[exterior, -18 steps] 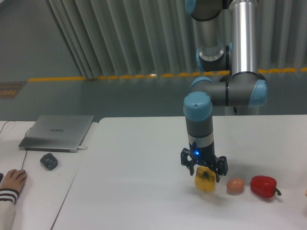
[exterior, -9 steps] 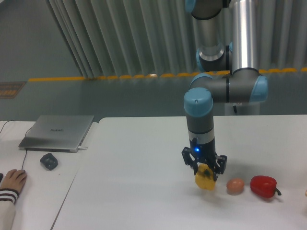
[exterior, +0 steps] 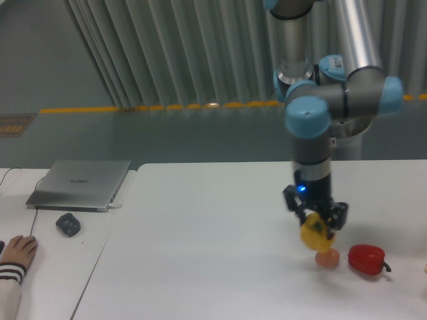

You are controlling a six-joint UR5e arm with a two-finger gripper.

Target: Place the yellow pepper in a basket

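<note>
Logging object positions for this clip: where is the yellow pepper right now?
The yellow pepper is held in the gripper, off the white table at right, directly above the tan egg and left of the red pepper.

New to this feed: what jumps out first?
The claw holds the yellow pepper in the air, right above the tan egg at the table's right. Beside the egg lies a red pepper. Far left, a closed laptop sits on a second table.
</note>
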